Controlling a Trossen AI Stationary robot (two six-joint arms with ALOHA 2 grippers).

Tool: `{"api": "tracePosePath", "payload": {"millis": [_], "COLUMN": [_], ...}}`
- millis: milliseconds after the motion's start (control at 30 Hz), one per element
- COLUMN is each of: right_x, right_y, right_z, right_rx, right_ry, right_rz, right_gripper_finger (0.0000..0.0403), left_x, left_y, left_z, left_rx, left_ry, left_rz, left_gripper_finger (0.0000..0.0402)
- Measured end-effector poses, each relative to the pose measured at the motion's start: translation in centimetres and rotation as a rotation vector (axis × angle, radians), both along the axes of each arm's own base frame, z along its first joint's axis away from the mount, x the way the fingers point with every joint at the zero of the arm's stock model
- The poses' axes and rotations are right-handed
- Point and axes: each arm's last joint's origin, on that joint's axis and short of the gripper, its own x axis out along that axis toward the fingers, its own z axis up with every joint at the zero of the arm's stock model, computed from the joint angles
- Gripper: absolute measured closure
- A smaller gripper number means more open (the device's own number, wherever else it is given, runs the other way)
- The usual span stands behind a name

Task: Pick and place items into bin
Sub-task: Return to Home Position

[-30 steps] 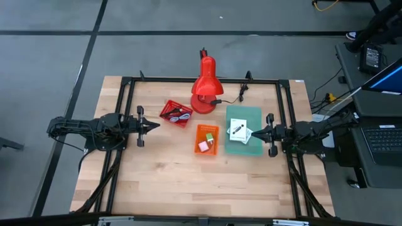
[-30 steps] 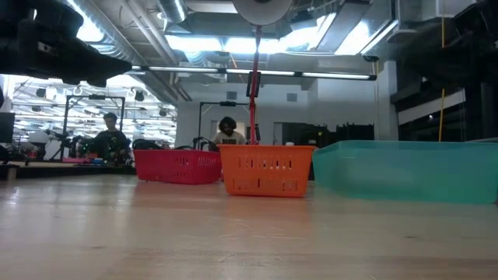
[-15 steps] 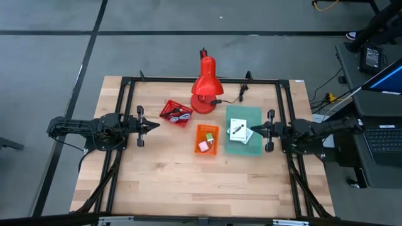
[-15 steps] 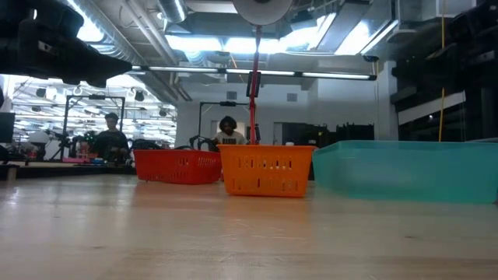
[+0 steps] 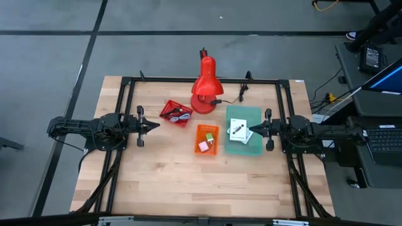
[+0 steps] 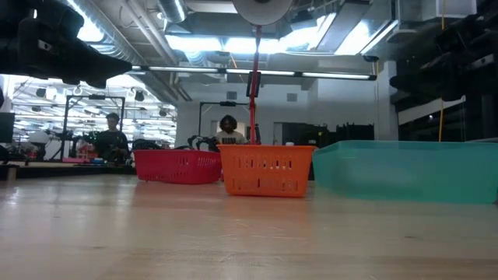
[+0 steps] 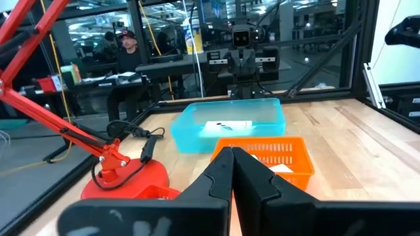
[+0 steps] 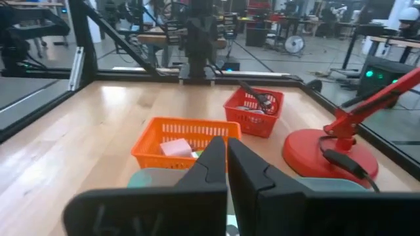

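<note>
Two arms, jaws pinched together: left arm [image 5: 94, 130] at left edge of table [image 5: 163, 182], right arm [image 5: 301, 132] over teal tray [image 5: 251, 116] rim.

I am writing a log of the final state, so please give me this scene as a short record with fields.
red bin: holds coiled cables
orange bin: holds pinkish cube and green cube
teal bin: holds two white packets
red lamp: behind the bins, at the table's far side
left gripper: shut, empty, beside the red bin
right gripper: shut, empty, tip over the teal bin's right part
</note>
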Motion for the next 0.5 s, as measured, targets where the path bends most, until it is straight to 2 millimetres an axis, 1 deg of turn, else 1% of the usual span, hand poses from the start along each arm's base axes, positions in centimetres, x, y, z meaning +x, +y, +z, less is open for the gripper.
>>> {"api": "tracePosePath", "payload": {"millis": [133,500], "right_x": [-0.01,-0.03], "right_y": [-0.21,-0.29], "right_z": [0.00,-0.22], "right_rx": [-0.011,-0.006], "right_ry": [0.001,0.024], "right_rz": [-0.020,-0.027], "right_gripper_finger": [0.0403,0.0403], "left_x": [0.00,0.00], "left_y": [0.00,-0.01], "left_z": [0.00,0.00], "left_rx": [-0.034,-0.052], "left_ry": [-0.005,-0.007], "left_rz": [-0.002,-0.004], "left_gripper_finger": [0.0400,0.0395]}}
